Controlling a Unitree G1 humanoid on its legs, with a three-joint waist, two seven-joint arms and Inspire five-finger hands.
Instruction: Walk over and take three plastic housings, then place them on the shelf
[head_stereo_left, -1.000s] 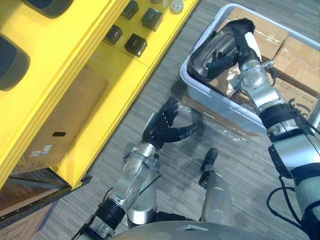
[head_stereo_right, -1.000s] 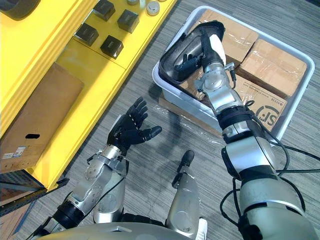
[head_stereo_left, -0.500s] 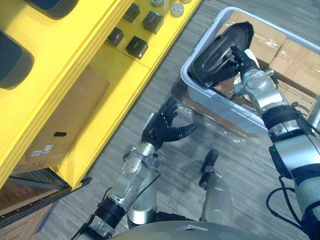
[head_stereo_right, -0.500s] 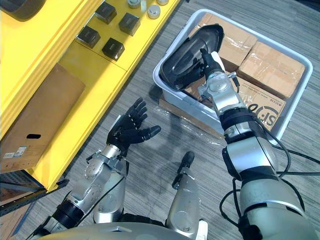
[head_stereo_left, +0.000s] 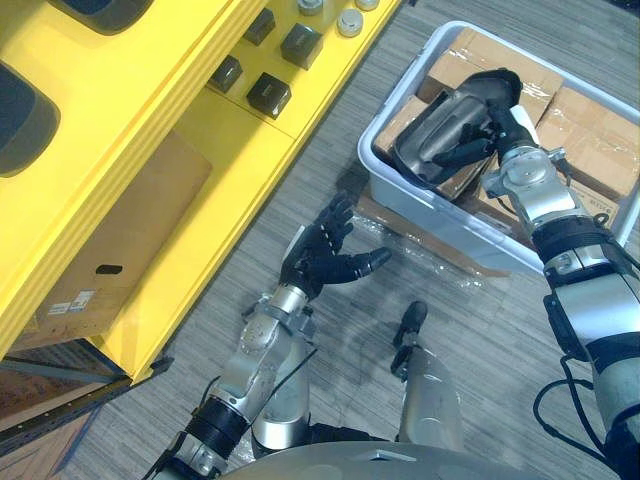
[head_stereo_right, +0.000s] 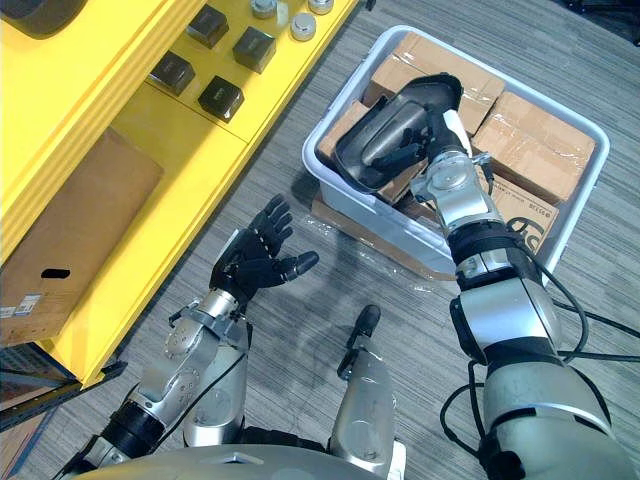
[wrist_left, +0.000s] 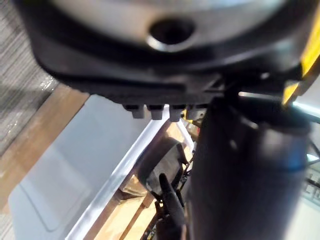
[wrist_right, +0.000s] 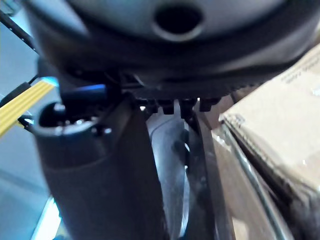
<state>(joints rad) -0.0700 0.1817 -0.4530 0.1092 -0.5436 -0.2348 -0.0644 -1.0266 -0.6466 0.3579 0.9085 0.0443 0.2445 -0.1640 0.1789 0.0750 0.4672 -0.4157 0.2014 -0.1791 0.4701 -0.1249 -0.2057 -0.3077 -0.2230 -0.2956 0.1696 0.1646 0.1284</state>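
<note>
1. Eye views, from above: R hand (head_stereo_right: 432, 140) is over the grey bin (head_stereo_right: 372, 208), at approx 1 o'clock from L hand (head_stereo_right: 255, 262).
2. R hand is open at a dark plastic housing (head_stereo_right: 385, 140). Its fingers (head_stereo_right: 400, 157) are spread, and the black thumb lies across the hollow side.
3. Housing sits over the bin's 9 o'clock half, above the cardboard boxes (head_stereo_right: 540, 140) packed inside. Its low end overlaps the near rim; can't tell if it touches the rim or the boxes.
4. Long axis runs approx 2 o'clock to 8 o'clock in the eye views, tilted. The 2 o'clock end is by the fingers and the broader end is at 8 o'clock. The hollow faces up and toward 9 o'clock.
5. L hand is palm-inward over the floor (head_stereo_left: 330, 150) between shelf and bin. Fingers are apart and nearly straight, thumb out toward 3 o'clock, nothing held.
6. L wrist view adds a low side-on look. The bin's outer wall and rim run diagonally, and the housing (wrist_left: 162, 157) sits above the rim w/ R hand's fingers under it.
7. R wrist view adds the open hand close up: the housing's dark edge runs between thumb and finger row, w/ a box just beside.
8. Eye views add the surroundings. The yellow shelf (head_stereo_left: 150, 130) spans 9–12 o'clock, w/ small dark blocks (head_stereo_left: 268, 92) and round caps (head_stereo_left: 348, 20) on it. A brown carton (head_stereo_left: 120, 250) sits beneath.
</note>
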